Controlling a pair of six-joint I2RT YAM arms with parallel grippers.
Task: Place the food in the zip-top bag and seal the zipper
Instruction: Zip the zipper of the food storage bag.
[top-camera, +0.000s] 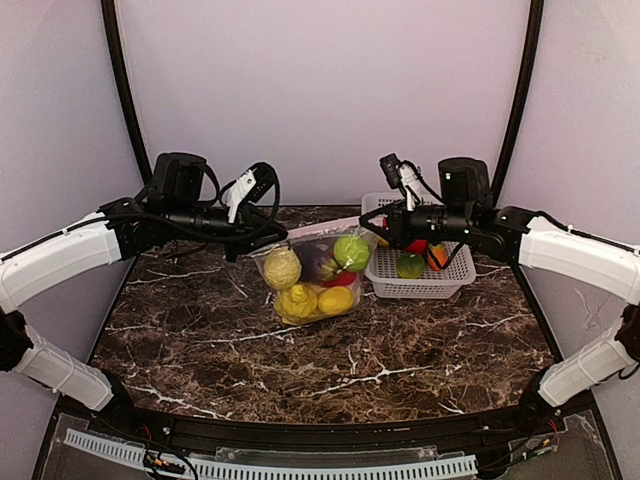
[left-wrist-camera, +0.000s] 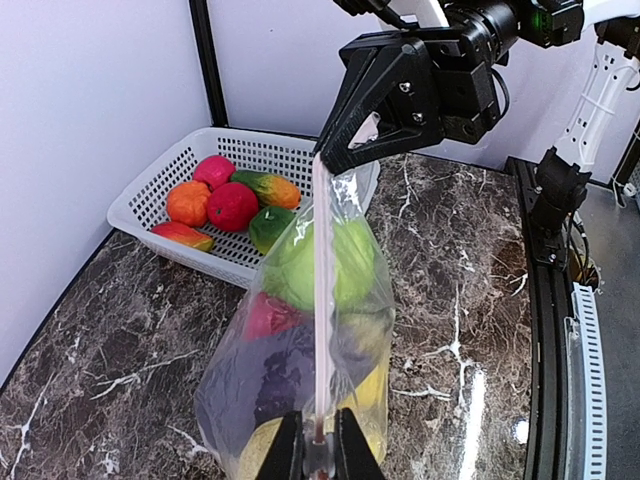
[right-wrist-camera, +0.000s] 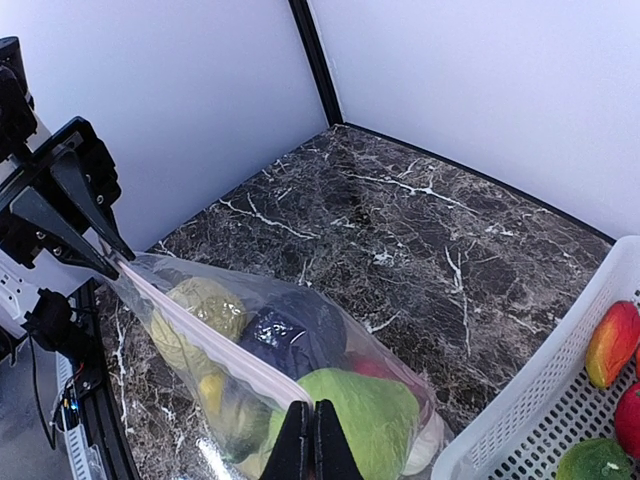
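Since left gripper (left-wrist-camera: 318, 455) is clamped on near end of zipper (left-wrist-camera: 323, 300) and right gripper (left-wrist-camera: 322, 160) on far end, strip runs taut between them. Zip-top bag (top-camera: 310, 275) hangs below, centre frame in top view, food (left-wrist-camera: 320, 265) inside, bottom apparently on surface (top-camera: 330, 370). Basket (left-wrist-camera: 150, 195), upper left in left wrist view, holds more. Judgement: tension readies seal.

White lattice basket (top-camera: 421, 289) on marble table (top-camera: 300, 365)
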